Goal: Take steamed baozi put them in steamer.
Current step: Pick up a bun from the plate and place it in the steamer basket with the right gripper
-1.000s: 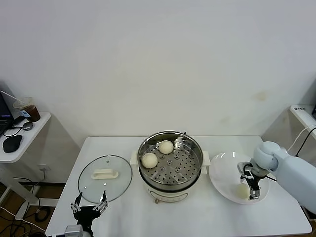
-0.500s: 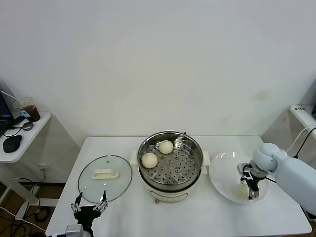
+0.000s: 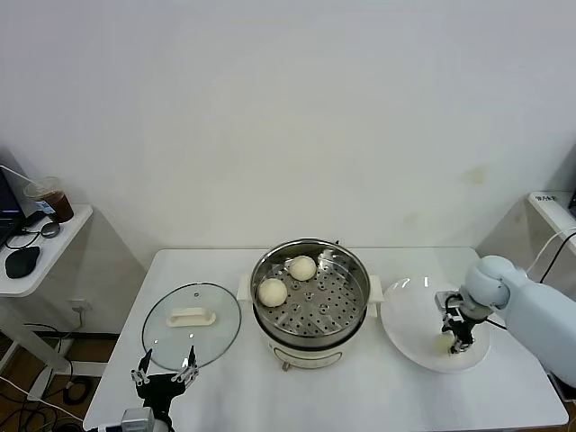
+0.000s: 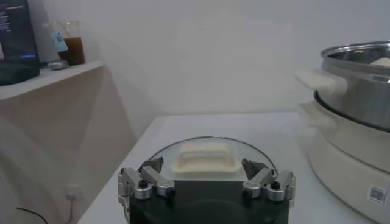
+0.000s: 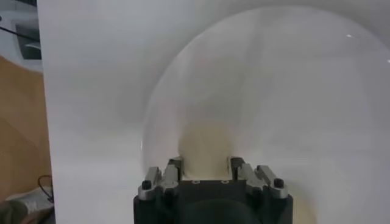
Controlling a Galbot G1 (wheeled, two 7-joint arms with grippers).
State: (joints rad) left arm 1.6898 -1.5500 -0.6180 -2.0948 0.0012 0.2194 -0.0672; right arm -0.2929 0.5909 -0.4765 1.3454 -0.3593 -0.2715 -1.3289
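The steel steamer point(image 3: 331, 304) stands in its white pot base at the table's middle, with two cream baozi point(image 3: 273, 292) point(image 3: 302, 267) in its left part. A white plate point(image 3: 407, 317) lies to its right. On the plate's near right part rests another baozi point(image 3: 440, 344), and my right gripper point(image 3: 455, 340) reaches down onto it. In the right wrist view the fingers point(image 5: 175, 165) press both sides of this baozi point(image 5: 206, 146), low over the plate point(image 5: 292, 91). My left gripper point(image 3: 164, 372) waits open at the table's front left, its jaws apart point(image 4: 204, 171) with nothing between them.
A round glass lid point(image 3: 192, 324) with a white handle lies flat left of the steamer, just beyond the left gripper. A side table at far left carries a drink cup point(image 3: 56, 200) and a mouse point(image 3: 22, 261). A shelf edge point(image 3: 553, 202) shows at far right.
The right gripper's jaws have drawn together around the baozi on the plate. The left arm, the lid and the steamer's baozi have not moved.
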